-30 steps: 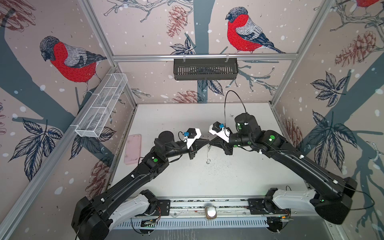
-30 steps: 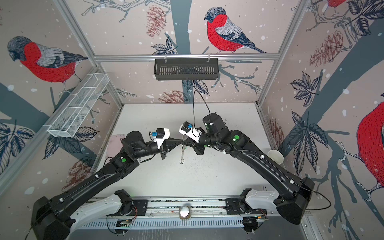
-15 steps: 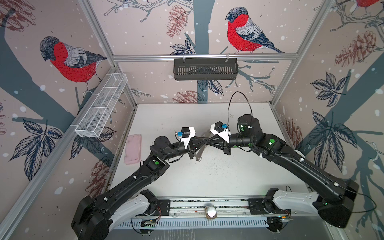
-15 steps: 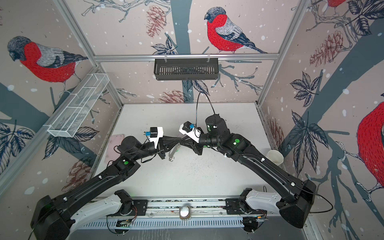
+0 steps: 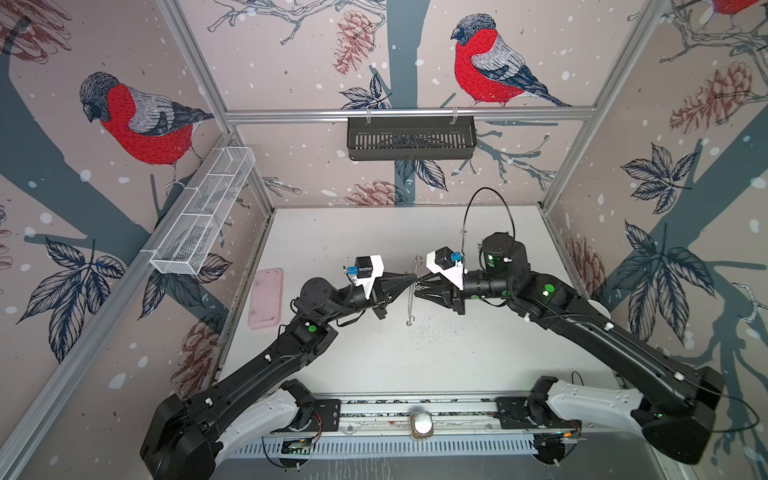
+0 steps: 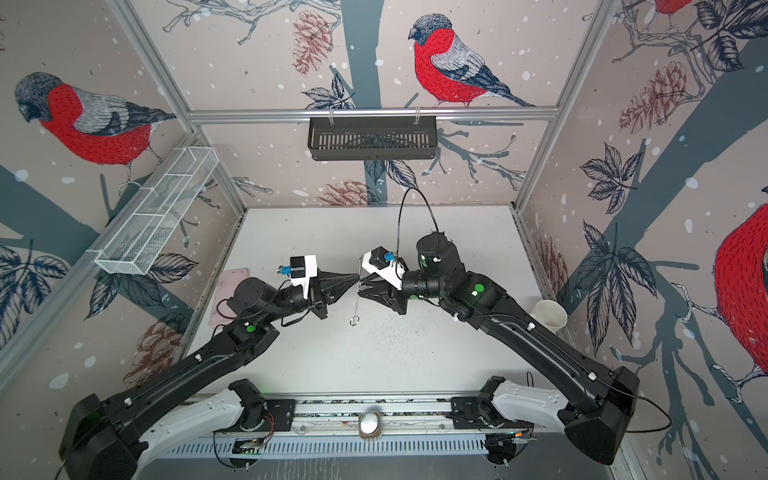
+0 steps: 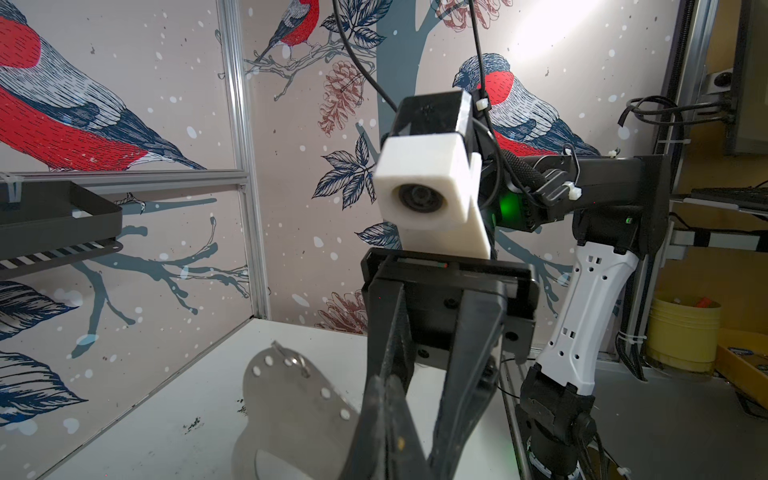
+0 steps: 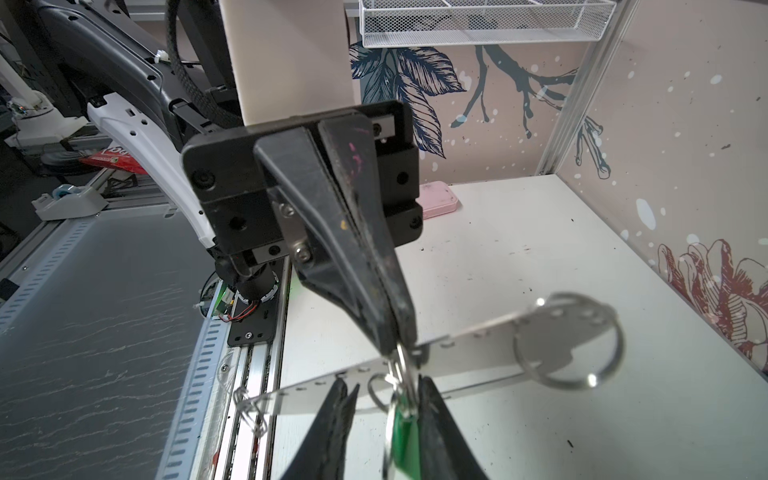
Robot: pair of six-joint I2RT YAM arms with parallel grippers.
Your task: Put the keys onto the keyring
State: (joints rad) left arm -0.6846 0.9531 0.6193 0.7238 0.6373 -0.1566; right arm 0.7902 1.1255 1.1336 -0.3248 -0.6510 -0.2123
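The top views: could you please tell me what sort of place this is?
Probably a robotics lab test cell: two robot arms on a rail base, an aluminium frame walled with bird wallpaper, and a yellow bucket and cables in the workshop beyond.

The keyring (image 8: 469,353) is flat matt grey metal with glossy wire rings (image 8: 590,379); the green tag (image 8: 402,419) looks like smooth plastic (the white worktop (image 8: 540,249) is matt, scuffed).

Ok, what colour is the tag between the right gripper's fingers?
The tag is bright green, clearest in the right wrist view.
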